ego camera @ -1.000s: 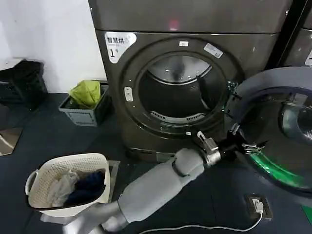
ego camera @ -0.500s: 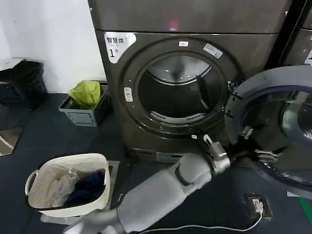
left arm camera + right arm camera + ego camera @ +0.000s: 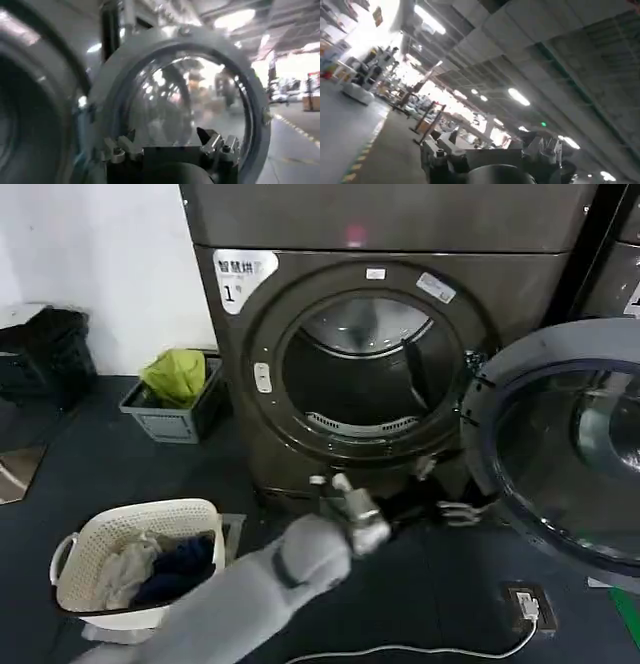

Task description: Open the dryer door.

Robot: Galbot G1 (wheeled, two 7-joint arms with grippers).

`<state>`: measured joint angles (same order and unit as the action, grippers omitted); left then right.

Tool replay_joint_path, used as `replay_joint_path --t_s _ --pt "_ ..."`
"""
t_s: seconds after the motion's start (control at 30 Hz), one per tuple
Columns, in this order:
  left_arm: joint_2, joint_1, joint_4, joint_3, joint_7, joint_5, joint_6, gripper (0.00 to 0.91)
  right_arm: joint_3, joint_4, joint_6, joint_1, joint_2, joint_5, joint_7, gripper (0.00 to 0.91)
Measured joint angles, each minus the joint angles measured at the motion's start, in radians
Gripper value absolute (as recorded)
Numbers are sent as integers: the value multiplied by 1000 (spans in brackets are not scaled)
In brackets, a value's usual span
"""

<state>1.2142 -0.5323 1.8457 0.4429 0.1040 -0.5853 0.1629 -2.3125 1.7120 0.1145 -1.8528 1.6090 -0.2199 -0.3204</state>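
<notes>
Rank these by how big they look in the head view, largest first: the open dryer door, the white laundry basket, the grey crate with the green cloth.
1. Dryer door, largest, though partly cut off by the frame edge.
2. White laundry basket, though it is nearer the camera.
3. Grey crate, smallest, farther back by the wall.

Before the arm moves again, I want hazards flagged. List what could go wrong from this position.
1. The dryer door stands wide open beside the left gripper, which hangs open just off its lower rim; a careless move might knock it.
2. A white cable lies on the floor under the arm and could snag.
3. The laundry basket sits close to the arm's base and might get bumped.
</notes>
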Motion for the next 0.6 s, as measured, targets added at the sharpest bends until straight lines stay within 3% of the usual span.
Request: replay_joint_path --t_s 0.3,0.6 --pt "-269 -132 247 -178 -136 -205 228 907 33 4 -2 20 -19 -44 15 907" --pt "-535 -391 390 -481 -281 -366 365 907 71 -26 -55 41 -57 -82 44 907"
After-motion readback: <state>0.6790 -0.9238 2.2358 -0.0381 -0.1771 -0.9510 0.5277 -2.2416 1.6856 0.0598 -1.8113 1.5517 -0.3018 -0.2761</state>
